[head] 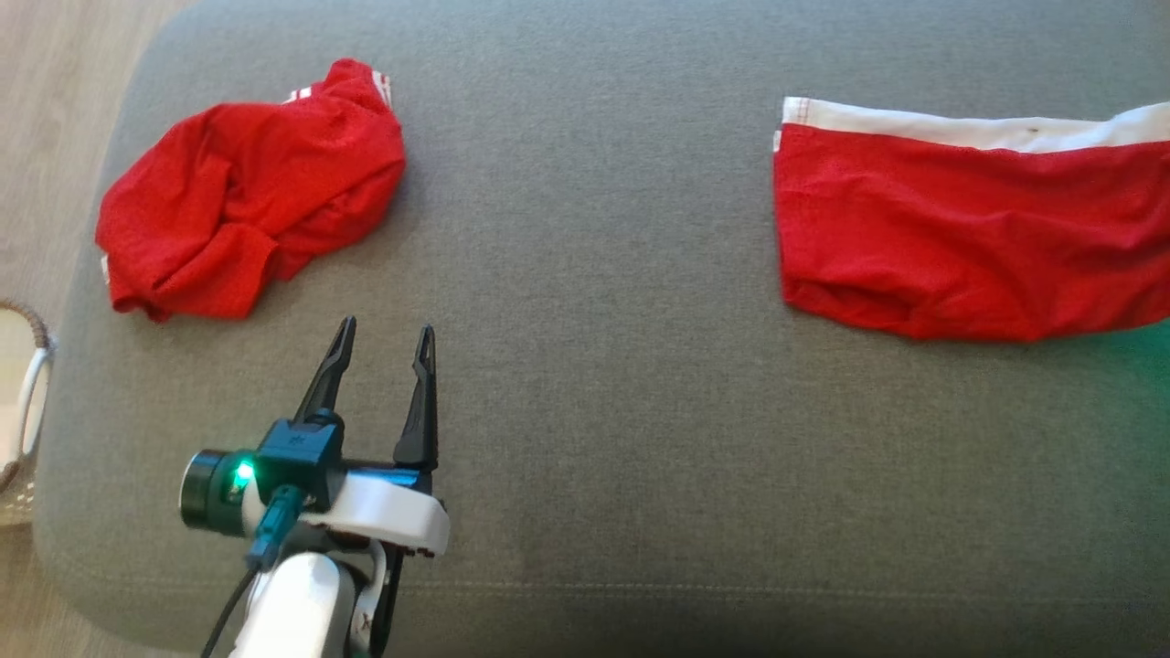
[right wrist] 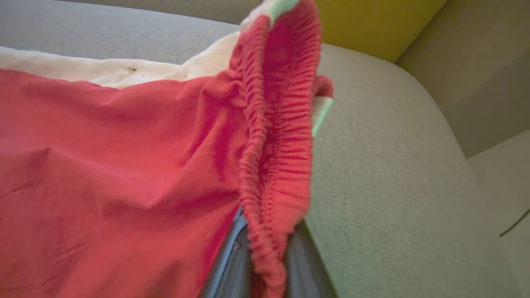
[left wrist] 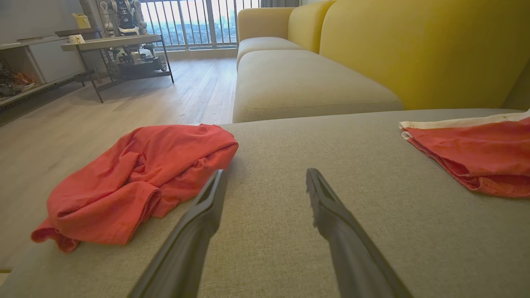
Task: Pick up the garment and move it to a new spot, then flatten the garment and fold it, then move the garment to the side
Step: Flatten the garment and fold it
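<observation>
- Garment work takes place on a broad grey sofa seat [head: 585, 274], which carries two red pieces lying well apart.
- At the robot's right lie red shorts [head: 969, 238], spread mostly flat with a white band [head: 960, 128] along their far edge. They look smoothed and possibly folded once, though the layers cannot be told apart from above.
- At the robot's left sits a crumpled red garment [head: 247, 192], bunched in a heap near the seat's corner. Nothing touches it, so for this piece every step appears to be left.
- The left gripper [head: 387, 327] hovers over bare seat just beside the heap. Its fingers stand apart and hold nothing.
- The right gripper [right wrist: 265, 265] is clamped on the shorts' elastic waistband [right wrist: 277, 124], which rises gathered and lifted from between the fingers.
- Judgement: the shorts seem late in the sequence, at a fold or the move to the side. The heap likely comes afterwards.
</observation>
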### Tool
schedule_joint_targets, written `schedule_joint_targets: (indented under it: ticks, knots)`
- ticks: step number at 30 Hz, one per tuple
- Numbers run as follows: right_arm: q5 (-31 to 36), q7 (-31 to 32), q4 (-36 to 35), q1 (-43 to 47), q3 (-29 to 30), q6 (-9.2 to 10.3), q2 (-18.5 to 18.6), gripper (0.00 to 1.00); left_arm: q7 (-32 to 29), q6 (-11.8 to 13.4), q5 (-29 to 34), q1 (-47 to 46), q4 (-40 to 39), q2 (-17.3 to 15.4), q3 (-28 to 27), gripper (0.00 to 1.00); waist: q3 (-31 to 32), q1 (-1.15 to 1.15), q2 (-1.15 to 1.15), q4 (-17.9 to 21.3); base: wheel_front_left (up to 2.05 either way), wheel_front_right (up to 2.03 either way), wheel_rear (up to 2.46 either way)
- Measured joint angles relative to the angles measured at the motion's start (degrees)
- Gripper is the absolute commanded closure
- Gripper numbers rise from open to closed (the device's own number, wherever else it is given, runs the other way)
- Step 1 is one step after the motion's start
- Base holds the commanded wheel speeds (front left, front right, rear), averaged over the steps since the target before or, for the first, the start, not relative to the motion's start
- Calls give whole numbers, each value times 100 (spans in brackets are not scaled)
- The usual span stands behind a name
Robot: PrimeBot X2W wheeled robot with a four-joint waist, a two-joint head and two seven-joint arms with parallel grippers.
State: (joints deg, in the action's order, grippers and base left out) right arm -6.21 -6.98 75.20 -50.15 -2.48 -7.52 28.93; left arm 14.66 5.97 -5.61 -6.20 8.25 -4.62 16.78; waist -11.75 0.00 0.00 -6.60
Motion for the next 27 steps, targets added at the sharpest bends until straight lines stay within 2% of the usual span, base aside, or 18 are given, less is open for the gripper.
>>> schedule_joint_targets:
  ticks: [3, 6, 11, 19, 27]
  knots:
    - [353, 115, 10, -104, 267, 0, -31, 100, 0, 0, 0, -27, 37, 30, 1, 0, -26, 1, 0, -60, 0, 0, 0]
    - [651, 166, 11, -236, 483, 0, -245, 100, 0, 0, 0, -27, 77, 40, -5, 0, 10, 0, 0, -51, 0, 0, 0]
    - [978, 357, 13, -315, 811, 0, -870, 100, 0, -38, 5, -21, 130, 51, -43, 0, 213, 0, 0, 31, 0, 0, 0]
    - [1025, 505, 21, -326, 940, 0, -1648, 100, 0, -51, 7, 76, 162, 85, -54, 0, 507, 0, 0, 84, 0, 0, 0]
    - [740, 620, 30, -341, 933, 0, -2165, 100, 0, -97, 7, 264, 164, 97, -59, 0, 590, 0, 0, -155, 0, 0, 0]
